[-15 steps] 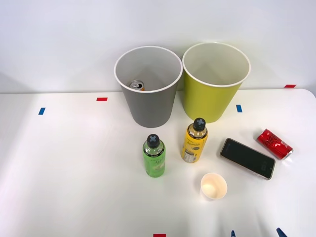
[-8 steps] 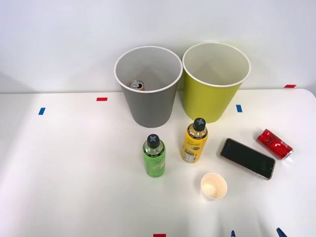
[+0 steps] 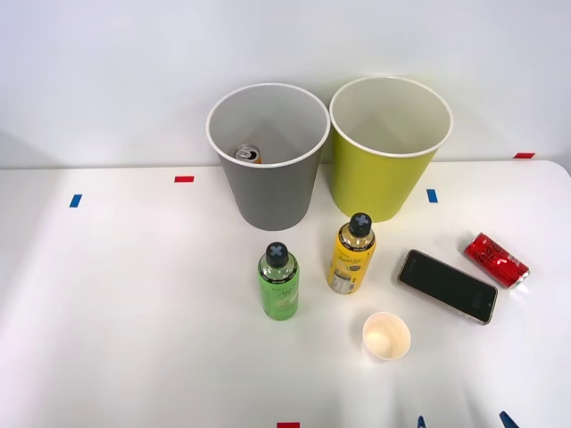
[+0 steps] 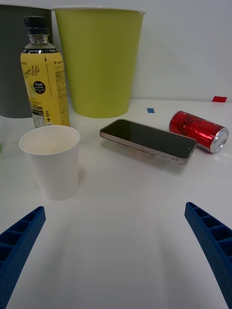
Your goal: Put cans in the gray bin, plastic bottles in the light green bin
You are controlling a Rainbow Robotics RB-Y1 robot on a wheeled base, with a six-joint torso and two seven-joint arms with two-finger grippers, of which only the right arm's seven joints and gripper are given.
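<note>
The gray bin (image 3: 268, 169) stands at the back of the table with one can (image 3: 247, 154) lying inside it. Beside it stands the light green bin (image 3: 388, 156), also seen in the wrist view (image 4: 99, 60). A red can (image 3: 496, 260) lies on its side at the right (image 4: 198, 131). In front of the bins stand a green bottle (image 3: 278, 283) and a yellow bottle (image 3: 351, 255) (image 4: 43, 77), both black-capped. My right gripper (image 3: 462, 422) is open at the table's near edge, its blue fingertips (image 4: 21, 236) wide apart and nothing between them.
A black phone (image 3: 446, 285) (image 4: 149, 140) lies flat between the yellow bottle and the red can. A small white paper cup (image 3: 386, 336) stands upright in front of the gripper (image 4: 50, 161). Small red and blue tape marks dot the white table (image 3: 134, 312).
</note>
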